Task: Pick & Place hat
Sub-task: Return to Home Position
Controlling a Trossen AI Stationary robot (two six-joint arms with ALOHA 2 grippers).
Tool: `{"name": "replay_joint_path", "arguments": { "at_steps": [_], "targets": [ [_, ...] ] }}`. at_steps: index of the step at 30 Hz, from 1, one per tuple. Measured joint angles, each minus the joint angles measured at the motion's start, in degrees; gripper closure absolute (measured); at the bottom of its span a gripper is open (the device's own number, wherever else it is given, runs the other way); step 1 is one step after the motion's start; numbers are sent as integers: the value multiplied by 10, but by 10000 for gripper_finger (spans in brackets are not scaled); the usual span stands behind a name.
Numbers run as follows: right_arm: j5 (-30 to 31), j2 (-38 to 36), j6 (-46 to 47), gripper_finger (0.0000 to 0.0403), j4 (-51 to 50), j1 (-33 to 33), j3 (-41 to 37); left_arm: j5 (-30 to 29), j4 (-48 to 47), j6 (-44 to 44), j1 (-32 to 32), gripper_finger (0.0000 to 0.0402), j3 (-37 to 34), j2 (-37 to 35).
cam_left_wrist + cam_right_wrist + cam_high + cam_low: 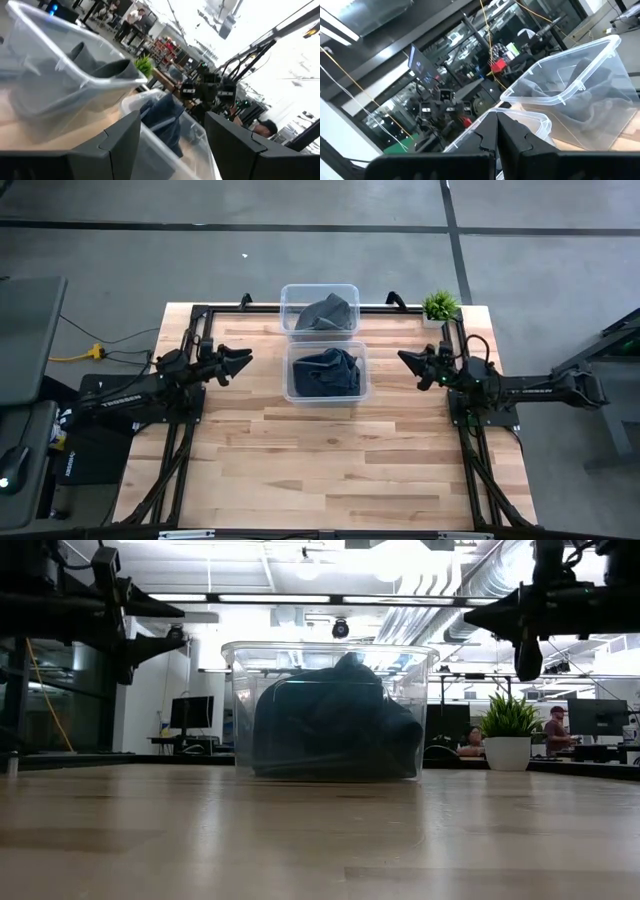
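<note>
Two clear plastic bins stand at the table's far middle. The near bin holds a dark navy hat; the far bin holds a dark grey hat. The low view shows the near bin with the navy hat inside. My left gripper is open and empty, in the air left of the near bin. My right gripper is shut and empty, in the air right of that bin.
A small potted plant stands at the table's far right corner. Black frame rails run along the far edge and both sides. The near half of the wooden table is bare wood. People show in the room beyond.
</note>
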Motion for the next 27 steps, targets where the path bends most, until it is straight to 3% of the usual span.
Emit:
{"name": "replay_joint_path", "arguments": {
  "at_steps": [12, 27],
  "targets": [
    [19, -45, -7, 403, -18, 0, -27, -2, -120, -6, 0, 181, -5, -95],
    [21, -45, -35, 403, -58, 0, -27, 25, -143, 10, 0, 181, -5, -97]
  ]
}}
